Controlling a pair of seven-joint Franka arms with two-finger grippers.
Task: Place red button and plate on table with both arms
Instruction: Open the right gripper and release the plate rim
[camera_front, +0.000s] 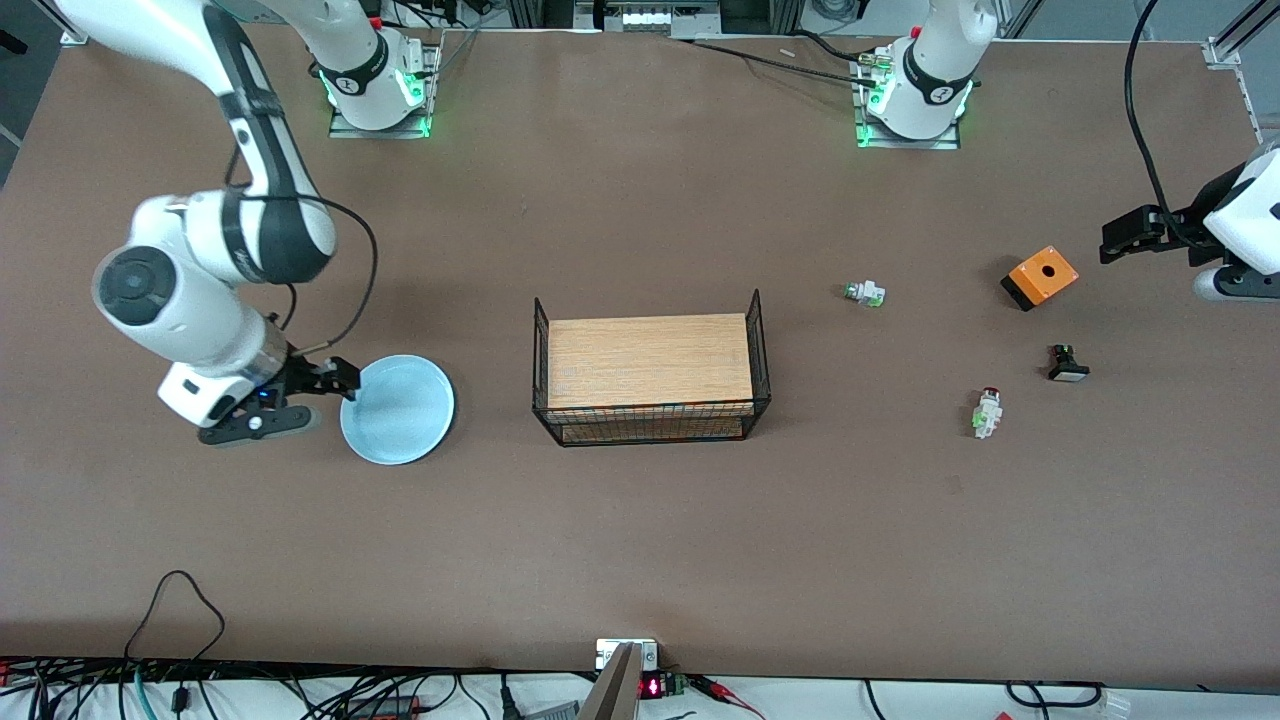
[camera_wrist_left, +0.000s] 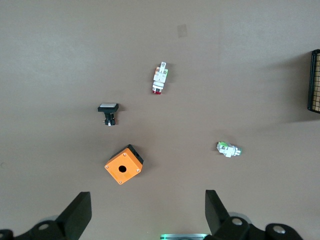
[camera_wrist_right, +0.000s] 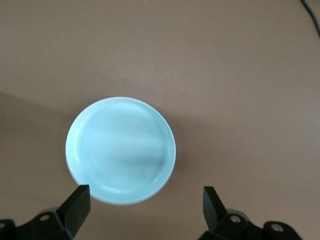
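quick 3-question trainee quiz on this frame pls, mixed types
1. True or false: the plate sits inside the wooden rack.
2. Which lies nearest the front camera: A) the orange box B) the red button C) the black piece with a white cap?
3. Fill in: the right pincer is in the air near the plate with its jaws ____.

Key: 1 false, it lies on the table. 2 B. 3 open; the left pincer, also open, is over the table near the orange box.

no readable text, labels, brands or numbers on anything
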